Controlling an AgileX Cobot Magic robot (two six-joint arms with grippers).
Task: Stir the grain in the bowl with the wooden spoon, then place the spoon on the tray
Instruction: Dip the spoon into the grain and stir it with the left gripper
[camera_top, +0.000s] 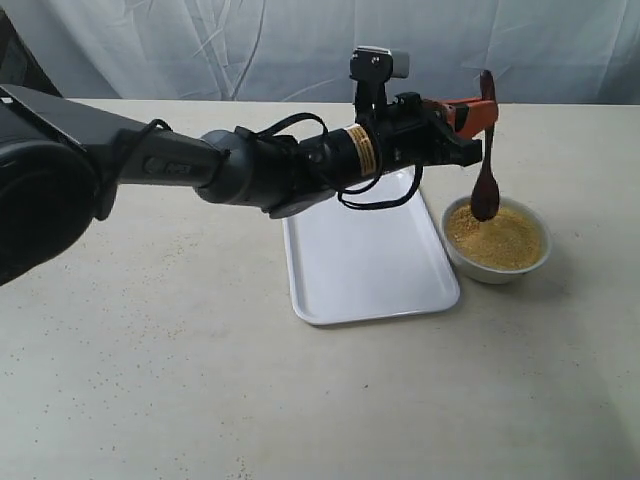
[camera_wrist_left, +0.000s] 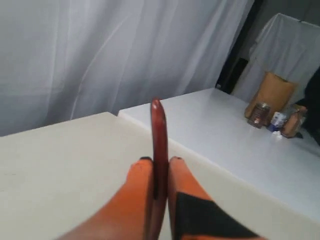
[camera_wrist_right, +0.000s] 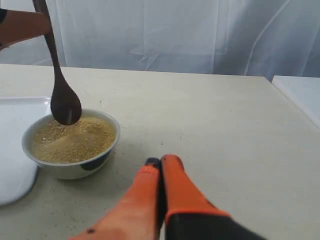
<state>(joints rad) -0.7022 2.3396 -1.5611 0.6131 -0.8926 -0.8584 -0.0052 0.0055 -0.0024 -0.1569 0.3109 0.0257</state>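
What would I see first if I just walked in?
The big black arm reaching across from the left, its left gripper pinching a dark wooden spoon upright. The spoon's tip hangs over yellow grain in a small white bowl, right beside a flat white tray.

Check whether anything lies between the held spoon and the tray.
Nothing visible does. The wooden spoon hangs over the bowl in the left gripper; the tray lies bare right beside the bowl.

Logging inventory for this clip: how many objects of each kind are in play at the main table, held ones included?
wooden spoon: 1
bowl of grain: 1
tray: 1
Total: 3
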